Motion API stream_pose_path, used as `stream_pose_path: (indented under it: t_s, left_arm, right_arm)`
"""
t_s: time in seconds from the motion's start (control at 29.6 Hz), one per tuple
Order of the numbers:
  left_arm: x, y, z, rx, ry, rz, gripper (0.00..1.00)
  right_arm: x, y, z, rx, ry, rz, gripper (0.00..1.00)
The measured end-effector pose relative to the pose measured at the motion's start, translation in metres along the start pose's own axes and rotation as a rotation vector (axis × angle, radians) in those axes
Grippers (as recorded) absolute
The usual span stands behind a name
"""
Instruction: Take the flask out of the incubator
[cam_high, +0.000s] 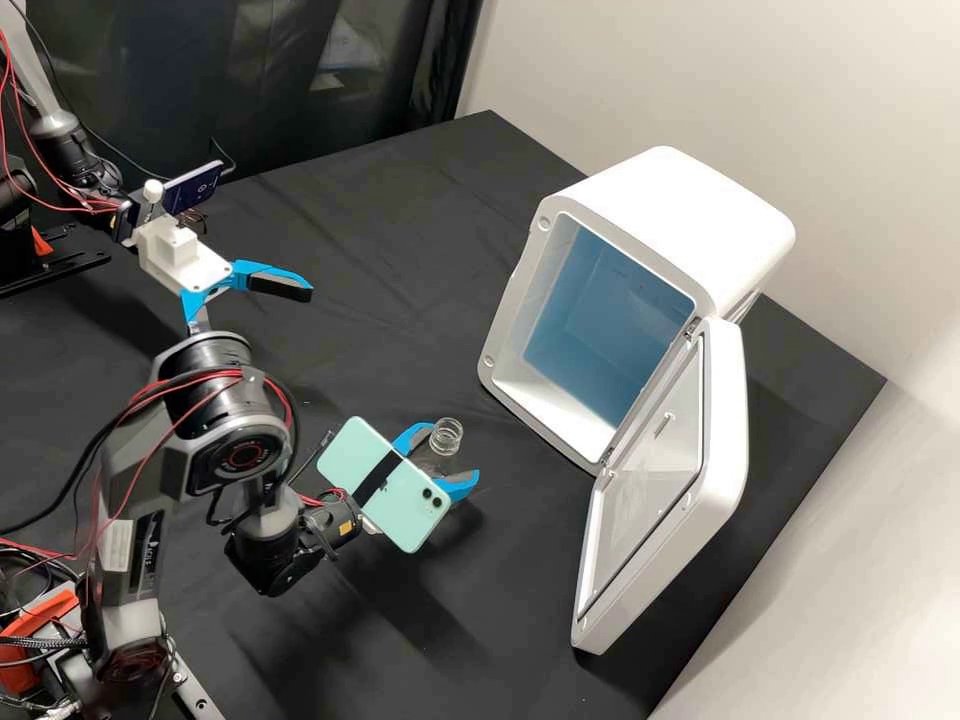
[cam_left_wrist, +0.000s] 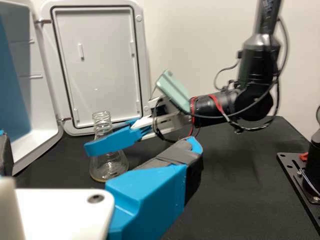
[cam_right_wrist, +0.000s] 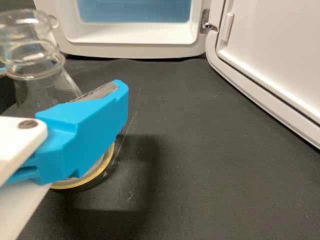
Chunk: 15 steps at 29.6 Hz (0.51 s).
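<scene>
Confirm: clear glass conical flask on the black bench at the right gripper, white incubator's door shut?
No: the door of the white incubator stands open, per the high view. The clear glass conical flask is on the black bench at the right gripper.

The flask (cam_left_wrist: 106, 167) is clear, smooth glass; the incubator (cam_high: 690, 215) glossy white plastic; the bench (cam_high: 400, 250) matt black cloth

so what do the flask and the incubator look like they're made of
Flask: clear glass by the look, smooth and glossy. The black bench shows through it and the rim catches highlights, though clear plastic can't be ruled out. Incubator: probably moulded plastic, white with a soft sheen and rounded corners outside, smooth pale blue inside.
</scene>
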Motion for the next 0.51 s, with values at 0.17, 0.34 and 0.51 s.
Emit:
stream_pose_path:
  t_s: [0.17, 0.34, 0.51]
  left_arm:
    - [0.001, -0.001, 0.005, -0.019, 0.025, 0.012, 1.0]
    - [0.001, -0.004, 0.01, 0.001, 0.043, 0.012, 1.0]
    - [0.002, -0.008, 0.014, -0.011, 0.05, 0.001, 1.0]
  right_arm:
    - [-0.008, 0.005, -0.004, 0.082, 0.02, 0.017, 1.0]
    - [-0.01, 0.009, -0.004, 0.122, 0.023, 0.03, 1.0]
    - [-0.01, 0.009, -0.004, 0.137, 0.024, 0.03, 1.0]
